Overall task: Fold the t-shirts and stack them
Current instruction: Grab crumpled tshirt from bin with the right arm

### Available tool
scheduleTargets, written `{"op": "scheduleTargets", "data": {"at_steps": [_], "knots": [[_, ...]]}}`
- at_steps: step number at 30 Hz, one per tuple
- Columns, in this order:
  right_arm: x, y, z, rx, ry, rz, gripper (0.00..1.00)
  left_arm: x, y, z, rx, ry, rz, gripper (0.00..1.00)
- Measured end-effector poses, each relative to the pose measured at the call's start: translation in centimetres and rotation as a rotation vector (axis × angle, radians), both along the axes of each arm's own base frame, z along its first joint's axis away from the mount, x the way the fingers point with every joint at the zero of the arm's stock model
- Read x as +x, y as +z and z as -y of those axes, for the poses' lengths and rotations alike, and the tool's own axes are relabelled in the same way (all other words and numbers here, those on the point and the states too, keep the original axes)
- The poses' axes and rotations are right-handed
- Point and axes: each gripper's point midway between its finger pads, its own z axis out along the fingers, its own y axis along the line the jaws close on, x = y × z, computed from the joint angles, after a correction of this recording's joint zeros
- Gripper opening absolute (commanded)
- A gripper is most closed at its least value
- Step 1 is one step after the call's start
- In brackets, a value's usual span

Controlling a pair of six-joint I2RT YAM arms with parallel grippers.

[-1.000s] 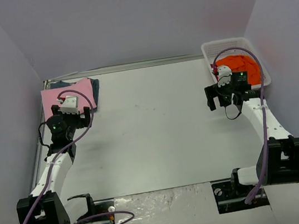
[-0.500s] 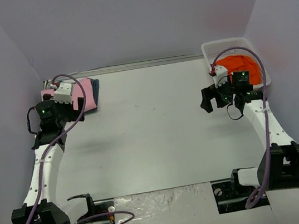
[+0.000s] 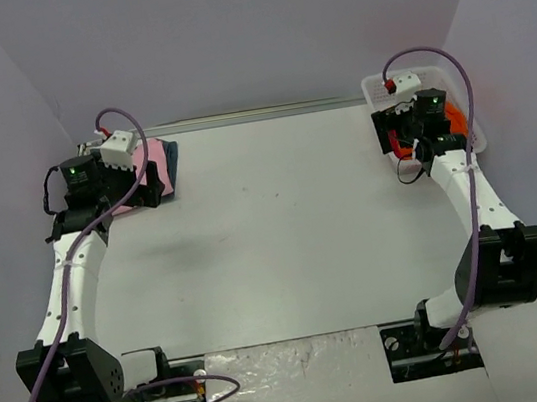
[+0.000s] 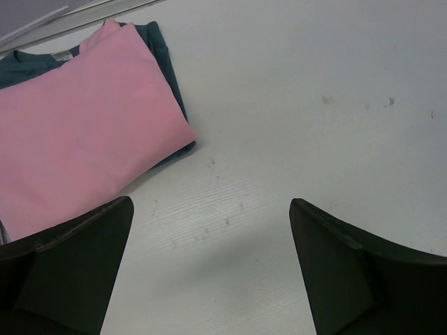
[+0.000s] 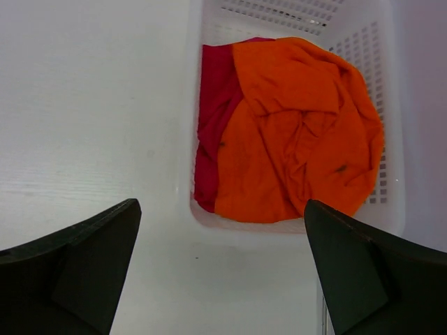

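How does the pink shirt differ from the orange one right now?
The pink shirt is folded flat with straight edges; the orange shirt is crumpled. The pink shirt lies on a dark blue-grey shirt on the table; the orange shirt sits in the white basket, partly over a red shirt. Both are plain-coloured and rest on another shirt.

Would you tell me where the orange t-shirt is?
In the right wrist view, the orange t-shirt lies in the far-right white basket, over the crimson shirt.

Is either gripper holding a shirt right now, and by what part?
Nothing is held. The left gripper stands open beside the folded pink shirt; the right gripper stands open by the orange shirt in the basket.
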Motion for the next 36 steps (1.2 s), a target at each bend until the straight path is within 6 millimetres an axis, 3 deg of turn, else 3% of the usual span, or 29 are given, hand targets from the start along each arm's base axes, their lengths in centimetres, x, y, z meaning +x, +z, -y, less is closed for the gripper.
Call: {"op": "scheduleTargets", "data": {"at_steps": [9,15,19,24,29,30,31,34,36], "knots": [[5.5,-5.2,7.1,-0.164,-0.277,-0.074,1.0,-0.3,-1.2,0.7,-0.033,-0.018,-0.038,0.94],[7.4,-10.5,12.7,-0.197,-0.44,-0.153,1.0,0.8,-2.8,1.3,-0.091,-0.013,-0.097,0.94],[8.8,-13.2,15.4,-0.181,-0.515,-0.179,1.0,0.7,-2.8,1.9,-0.115,-0.022,-0.099,0.94],[11.2,-14.6,17.5,-0.144,-0.556,-0.176,1.0,1.1,-3.3,1.4,-0.085,-0.005,-0.114,0.94],[12.8,-14.5,17.8,-0.104,-0.538,-0.161,0.98,1.1,-3.7,1.0,-0.062,0.009,-0.118,0.94],[13.3,-14.4,17.9,-0.091,-0.536,-0.153,0.92,1.1,-3.9,0.9,-0.057,0.011,-0.123,0.94],[13.7,-14.4,17.9,-0.08,-0.531,-0.147,0.77,1.0,-4.2,0.8,-0.051,0.013,-0.128,0.94],[14.9,-14.9,17.8,-0.035,-0.511,-0.134,0.6,0.9,-4.6,0.7,-0.038,0.011,-0.138,0.94],[15.5,-15.5,17.7,-0.007,-0.499,-0.132,0.43,0.9,-4.8,0.6,-0.032,0.009,-0.147,0.94]]}}
